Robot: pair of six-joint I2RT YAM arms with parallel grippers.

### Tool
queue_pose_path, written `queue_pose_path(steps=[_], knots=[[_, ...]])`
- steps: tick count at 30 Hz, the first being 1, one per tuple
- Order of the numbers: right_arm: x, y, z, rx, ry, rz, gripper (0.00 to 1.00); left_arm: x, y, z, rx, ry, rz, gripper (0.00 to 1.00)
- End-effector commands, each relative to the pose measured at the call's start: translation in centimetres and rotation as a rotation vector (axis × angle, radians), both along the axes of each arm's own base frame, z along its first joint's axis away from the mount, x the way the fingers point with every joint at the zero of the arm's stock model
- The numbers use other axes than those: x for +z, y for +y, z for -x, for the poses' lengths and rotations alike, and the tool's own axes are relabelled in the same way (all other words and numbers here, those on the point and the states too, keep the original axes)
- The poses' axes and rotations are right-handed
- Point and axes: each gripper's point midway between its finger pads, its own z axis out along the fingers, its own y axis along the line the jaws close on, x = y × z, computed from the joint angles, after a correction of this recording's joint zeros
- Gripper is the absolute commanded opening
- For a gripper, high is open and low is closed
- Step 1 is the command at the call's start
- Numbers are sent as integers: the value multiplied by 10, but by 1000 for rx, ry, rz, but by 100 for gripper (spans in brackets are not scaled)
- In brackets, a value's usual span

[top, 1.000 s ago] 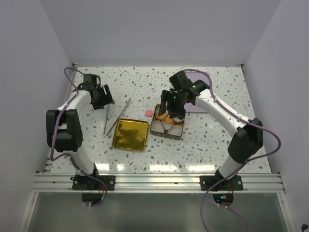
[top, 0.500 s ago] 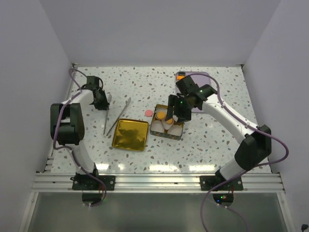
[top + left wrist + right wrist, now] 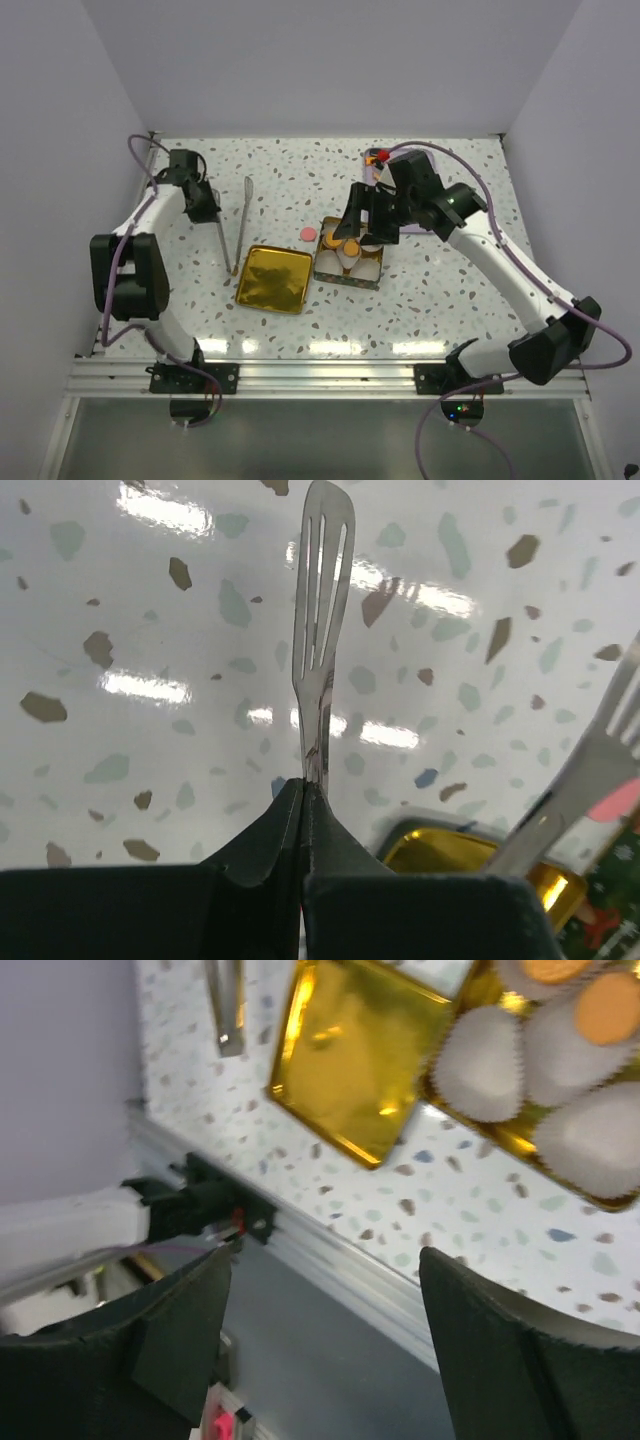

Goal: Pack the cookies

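Some orange cookies point(image 3: 352, 243) in tin point(image 3: 345, 278), pink cookie point(image 3: 308, 233) not packed yet. My L gripper point(image 3: 303, 792) clamped on tongs point(image 3: 322, 660), R gripper point(image 3: 325, 1258) apart.

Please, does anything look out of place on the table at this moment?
Yes: one pink cookie lies on the bare table, outside the tin, while the orange cookies sit inside it.

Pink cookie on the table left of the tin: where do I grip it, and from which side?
Take the pink cookie by its rim, across its width, coming straight down. It lies flat on the table, so only the thin edge offers hold. The tin sits close on its right, so I'd squeeze far-to-near, not sideways.
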Motion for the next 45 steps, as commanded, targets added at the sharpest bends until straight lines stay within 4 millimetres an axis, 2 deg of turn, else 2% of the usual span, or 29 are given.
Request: queue_pose_path(steps=[1,2,3,4,5,6,7,8,9,10,11,12,13,15,16,17,18,24,26,27,30,32,37,38,41,43,44,45], knots=[[63,38,22,145,-77,-361,81,104,-8,-5,39,-214,46,0],[71,53,16,147,-97,-479,89,123,-12,-6,34,-256,73,0],[78,60,27,205,-72,-565,92,146,-23,0,22,-301,136,0],[71,65,30,181,6,-624,95,162,-30,2,14,-336,175,0],[89,72,25,220,-69,-711,99,175,-38,5,28,-360,233,0],[93,75,27,239,-67,-747,99,198,-50,12,-3,-410,305,0],[95,80,27,255,-48,-781,99,207,-57,17,-8,-429,348,0],[107,83,26,286,-95,-819,99,225,-64,26,6,-462,405,0],[113,87,28,309,-105,-837,99,237,-72,31,-13,-489,457,0],[125,91,30,338,-122,-860,99,239,-76,37,-9,-493,487,0],[127,97,27,355,-131,-871,99,246,-79,42,20,-499,533,0],[131,104,32,388,-133,-880,99,263,-83,51,4,-547,566,0],[143,108,33,413,-158,-897,99,263,-86,56,11,-547,590,0],[149,122,38,463,-171,-921,99,276,-92,65,5,-573,652,0],[159,126,39,484,-197,-935,99,277,-95,67,-1,-572,672,0],[155,133,36,487,-188,-930,99,283,-98,69,-5,-581,698,0],[161,139,41,510,-194,-938,99,288,-101,72,-25,-582,719,0],[150,169,43,550,-157,-927,99,315,-111,81,-78,-627,800,0],[145,174,42,551,-145,-913,98,324,-114,82,-96,-638,821,0],[144,177,40,554,-155,-897,98,338,-116,82,-115,-665,832,0],[147,178,39,567,-167,-884,98,346,-118,82,-129,-676,851,0],[141,181,37,568,-147,-856,98,349,-119,82,-131,-683,863,0],[149,187,33,583,-144,-889,96,350,-123,82,-139,-690,913,0],[147,189,32,583,-134,-899,96,358,-125,83,-151,-709,944,0],[145,192,31,594,-104,-909,94,360,-127,83,-159,-715,972,0],[150,190,34,613,-107,-914,93,370,-125,83,-174,-735,940,0],[154,188,35,617,-114,-917,93,357,-121,78,-155,-701,882,0],[161,183,38,626,-137,-925,93,368,-118,80,-161,-721,847,0]])
